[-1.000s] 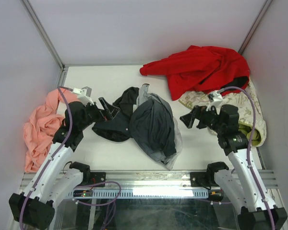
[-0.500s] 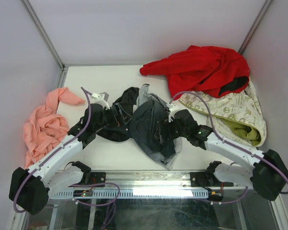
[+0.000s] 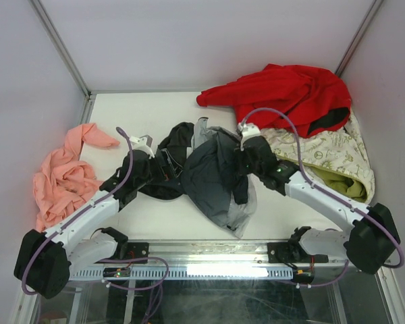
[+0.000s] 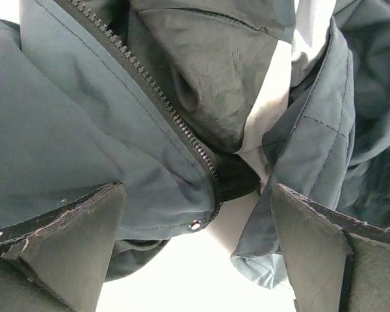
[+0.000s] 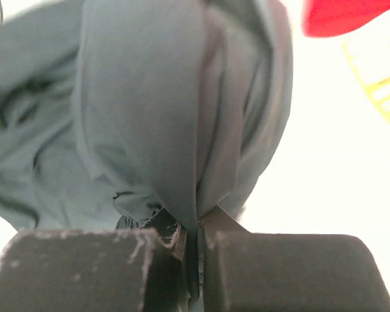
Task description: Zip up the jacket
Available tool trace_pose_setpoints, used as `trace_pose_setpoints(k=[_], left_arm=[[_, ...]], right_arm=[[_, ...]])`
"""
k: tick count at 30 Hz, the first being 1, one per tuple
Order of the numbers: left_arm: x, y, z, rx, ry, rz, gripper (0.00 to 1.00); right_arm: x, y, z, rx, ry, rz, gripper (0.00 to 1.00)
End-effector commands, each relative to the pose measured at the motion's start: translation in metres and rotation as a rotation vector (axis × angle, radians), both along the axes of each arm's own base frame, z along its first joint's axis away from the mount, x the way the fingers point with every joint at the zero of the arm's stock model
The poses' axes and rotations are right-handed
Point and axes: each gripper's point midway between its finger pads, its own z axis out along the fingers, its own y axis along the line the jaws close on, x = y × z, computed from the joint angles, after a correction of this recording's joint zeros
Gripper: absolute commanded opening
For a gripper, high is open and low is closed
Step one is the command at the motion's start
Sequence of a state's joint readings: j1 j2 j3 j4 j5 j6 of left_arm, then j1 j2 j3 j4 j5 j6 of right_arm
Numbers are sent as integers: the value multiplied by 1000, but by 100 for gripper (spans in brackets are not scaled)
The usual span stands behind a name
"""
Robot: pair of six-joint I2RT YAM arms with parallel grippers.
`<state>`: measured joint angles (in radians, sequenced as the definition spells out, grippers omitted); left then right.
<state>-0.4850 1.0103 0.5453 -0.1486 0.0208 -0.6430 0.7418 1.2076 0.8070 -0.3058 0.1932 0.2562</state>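
Observation:
The jacket (image 3: 212, 177) lies crumpled mid-table, dark charcoal with a light grey hem and black lining. My left gripper (image 3: 163, 169) sits at its left edge, open. In the left wrist view the open left gripper (image 4: 195, 257) straddles the jacket (image 4: 71, 130) where the zipper (image 4: 175, 120) ends near a metal snap (image 4: 194, 225); nothing is between the fingers (image 4: 75, 250). My right gripper (image 3: 243, 154) rests on the jacket's upper right side. The right wrist view shows the right gripper (image 5: 194, 244) shut on a raised fold of the jacket (image 5: 149, 110).
A red garment (image 3: 283, 94) lies at the back right, overlapping a cream patterned cloth (image 3: 331, 152) along the right wall. A pink cloth (image 3: 64, 177) is bunched at the left edge. Walls enclose the table on three sides.
Both arms have reached in onto the jacket. The right gripper has shut on a fold of fabric and shifted toward the table's middle. The left gripper has stayed open.

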Motion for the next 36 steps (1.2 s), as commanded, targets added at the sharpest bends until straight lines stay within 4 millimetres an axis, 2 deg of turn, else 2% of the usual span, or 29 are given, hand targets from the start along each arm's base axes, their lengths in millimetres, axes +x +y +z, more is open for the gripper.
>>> trace_pose_setpoints(k=[1,6,8,11,12,14,17,19,22,26,29,36], left_arm=[[7,3,20,-29,-85,41,99],[6,5,25,-26,-94,43,99],[5,5,27,-24,-92,41,99],[5,6,29,-19,-94,44,99],[5,7,30,-17,-95,46,99],[4,8,33,-13,-98,50,99],[4,10,35,-9,-99,54,99],[3,11,35,-4,-97,55,99],[4,11,36,4,-100,50,99],[6,13,35,24,-97,60,99],[9,14,33,26,-96,69,99],[15,2,32,13,-77,32,99]], right_arm=[[54,-34,89,27,-258,-157,0],[92,-55,146,110,-389,-237,0],[108,-58,160,141,-412,-251,0],[136,-66,163,122,-394,-296,9],[143,-66,161,101,-374,-301,13],[148,-58,145,66,-304,-270,25],[133,-35,129,89,-247,-147,45],[120,-29,121,73,-241,-123,62],[92,-17,116,75,-216,-26,76],[47,2,115,76,-193,114,88],[16,28,105,108,-167,215,92],[-44,81,38,87,-82,324,96]])
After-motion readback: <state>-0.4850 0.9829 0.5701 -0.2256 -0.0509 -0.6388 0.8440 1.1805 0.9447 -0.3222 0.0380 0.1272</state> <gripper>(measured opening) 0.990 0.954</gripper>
